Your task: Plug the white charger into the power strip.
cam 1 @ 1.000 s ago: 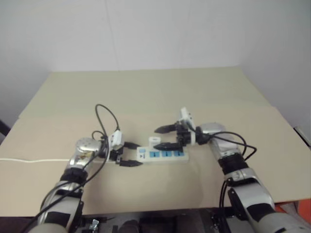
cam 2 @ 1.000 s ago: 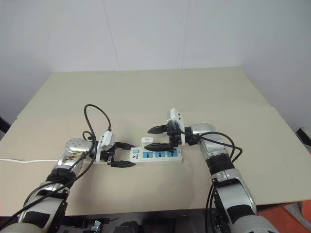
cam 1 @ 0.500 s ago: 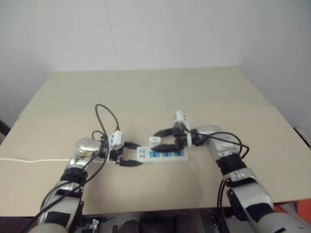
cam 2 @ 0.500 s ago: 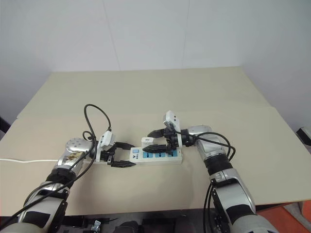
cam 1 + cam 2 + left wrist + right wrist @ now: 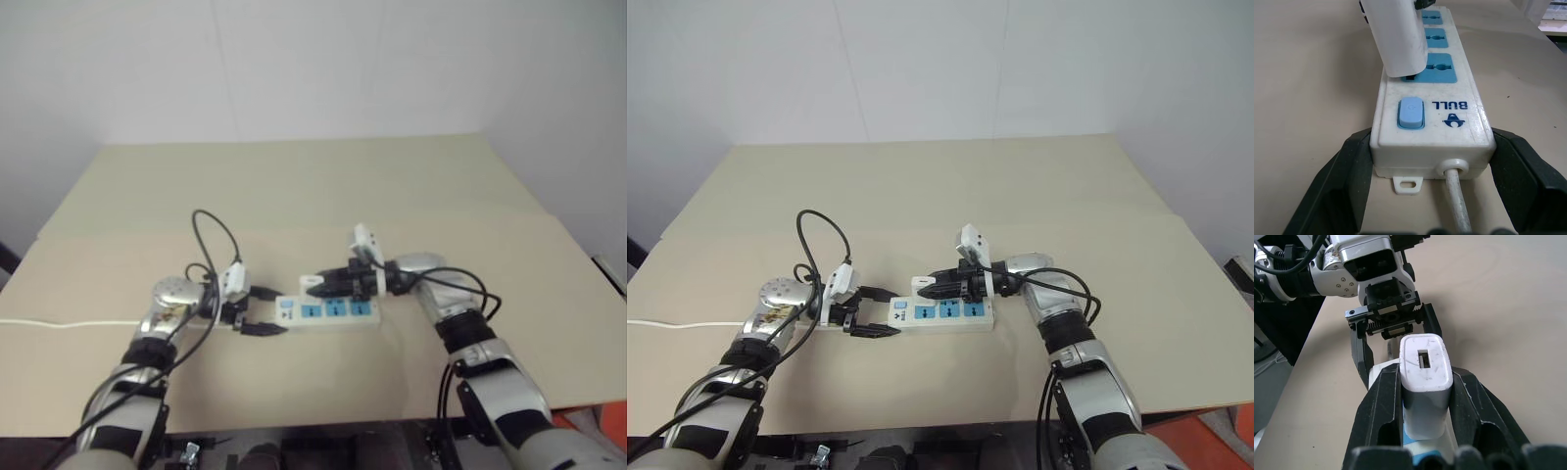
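Beige and bare, the table (image 5: 1038,186) runs back to a plain white wall. Near its front edge the power strip (image 5: 945,313) lies flat, its long axis running from nine to three o'clock, with three blue socket panels along the top, a blue switch (image 5: 1410,112) at the nine o'clock end, and a thin white cord (image 5: 666,324) leaving that end toward the table's nine o'clock edge.

The left gripper (image 5: 880,312) reaches in from nine o'clock. Its two black fingers (image 5: 1342,181) are clenched on the switch end of the strip, one pressed against each long side, as the left wrist view shows plainly.

The right gripper (image 5: 931,285) comes in from three o'clock, over the strip. Its fingers (image 5: 1386,401) are clamped on the white charger (image 5: 1423,382), one on each flat side. The charger stands upright over the socket panel nearest the switch, its lower end at the panel's face; how deep its prongs sit cannot be made out. A rectangular port shows in the charger's upper end in the right wrist view.

A black cable (image 5: 818,235) loops up from the left wrist.
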Motion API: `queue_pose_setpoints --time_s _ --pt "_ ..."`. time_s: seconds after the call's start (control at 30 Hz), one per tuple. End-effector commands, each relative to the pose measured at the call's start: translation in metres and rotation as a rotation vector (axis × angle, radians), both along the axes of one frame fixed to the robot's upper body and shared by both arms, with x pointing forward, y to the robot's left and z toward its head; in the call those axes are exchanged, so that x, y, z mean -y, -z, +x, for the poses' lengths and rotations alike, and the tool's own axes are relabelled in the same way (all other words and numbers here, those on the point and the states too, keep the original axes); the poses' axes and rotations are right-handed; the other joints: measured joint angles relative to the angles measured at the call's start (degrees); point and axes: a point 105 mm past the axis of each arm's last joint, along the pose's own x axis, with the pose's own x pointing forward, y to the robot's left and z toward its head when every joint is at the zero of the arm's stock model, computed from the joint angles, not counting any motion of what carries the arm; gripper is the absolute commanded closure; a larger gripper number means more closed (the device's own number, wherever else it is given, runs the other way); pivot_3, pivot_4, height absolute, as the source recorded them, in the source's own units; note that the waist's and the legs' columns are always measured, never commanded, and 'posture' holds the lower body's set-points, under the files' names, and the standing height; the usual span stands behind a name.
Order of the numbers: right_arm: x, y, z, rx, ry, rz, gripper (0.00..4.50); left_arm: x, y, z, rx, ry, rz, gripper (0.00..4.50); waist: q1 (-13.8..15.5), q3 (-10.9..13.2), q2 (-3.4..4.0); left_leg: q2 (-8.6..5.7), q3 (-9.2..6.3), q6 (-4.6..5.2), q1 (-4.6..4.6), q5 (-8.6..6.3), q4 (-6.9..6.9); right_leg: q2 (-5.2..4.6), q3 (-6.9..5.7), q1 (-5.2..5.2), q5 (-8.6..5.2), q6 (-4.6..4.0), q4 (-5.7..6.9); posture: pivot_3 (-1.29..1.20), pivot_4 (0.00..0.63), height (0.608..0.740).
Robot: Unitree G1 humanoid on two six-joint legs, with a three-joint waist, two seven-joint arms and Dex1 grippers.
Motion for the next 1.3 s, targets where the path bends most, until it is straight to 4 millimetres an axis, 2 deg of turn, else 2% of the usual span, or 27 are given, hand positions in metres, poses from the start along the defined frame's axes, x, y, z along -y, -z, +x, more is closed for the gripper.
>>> queue_pose_setpoints --time_s 0.03,0.23,0.77,1.0,1.3 --pt "-0.004 -0.007 -0.001 0.081 -0.028 0.016 3.38 0.001 -0.005 0.003 0.028 0.005 0.001 1.25 0.0 0.0 0.00 0.00 0.00 0.00 0.00 0.00 0.00 0.00 0.00 0.00 0.00 0.00 0.00 0.00 0.150 0.740" --pt "-0.006 0.001 -0.009 0.170 -0.073 0.001 3.38 0.001 -0.005 0.002 0.028 0.006 0.001 1.25 -0.1 0.0 0.00 0.00 0.03 0.00 0.00 0.00 0.00 0.00 0.00 0.00 0.00 0.00 0.01 0.00 0.150 0.740" --pt "-0.012 0.022 -0.012 0.228 -0.085 -0.058 3.38 0.000 -0.006 0.001 0.029 0.007 -0.001 1.25 -0.3 0.0 0.00 0.01 0.02 -0.01 0.11 0.01 0.00 0.02 0.01 0.03 0.00 0.00 0.10 0.00 0.150 0.740" --pt "-0.009 0.035 -0.014 0.204 -0.093 -0.103 3.38 0.000 -0.006 0.000 0.025 0.010 -0.003 1.25 -0.3 0.0 0.00 0.02 0.02 -0.01 0.28 0.01 0.00 0.03 0.01 0.21 0.00 0.00 0.08 0.00 0.150 0.740" --pt "-0.008 0.038 -0.008 0.184 -0.058 -0.115 3.38 0.000 -0.006 0.001 0.027 0.007 -0.003 1.25 -0.3 0.0 0.00 0.03 0.01 0.00 0.60 0.00 0.00 0.04 0.04 0.48 -0.01 0.00 -0.12 0.00 0.150 0.740"
